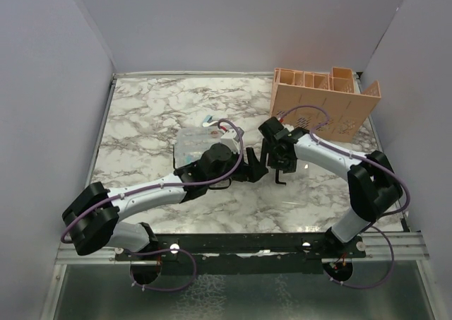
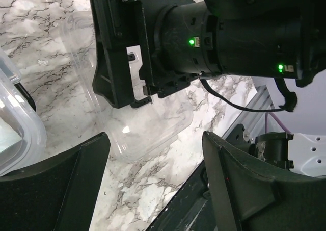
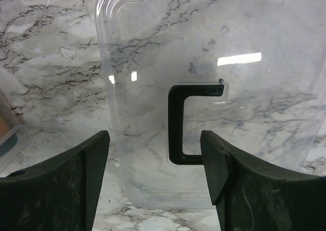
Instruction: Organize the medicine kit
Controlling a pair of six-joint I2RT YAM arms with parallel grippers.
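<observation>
**Top view:** the medicine kit sits on the marble table, just behind and to the left of my left gripper. It looks lidless, and I can't tell what's inside. My right gripper is just to the right of the left one, the two almost nose to nose. The peach organizer is well behind the right jaws, apart from everything.

**Left wrist:** the left jaws are apart with nothing between them. The clear lid lies flat on the marble straight ahead of them, under the right gripper's body. The kit's rounded clear corner is off to the left of the left finger.

**Right wrist:** the right jaws are apart and empty. The lid is directly below and ahead of them. Its black handle shows in the gap between the fingers, untouched as far as I can see.

**Progress, my read:** the lid is off and parked beside the box, so opening is done. Sorting the contents and closing up are left, so I'd call it early to middle.

**Look:** the kit is thin see-through plastic with glare and rounded corners, and its edges are hard to pick out. The C-shaped handle is the only solid target. No red cross shows in these views.
</observation>
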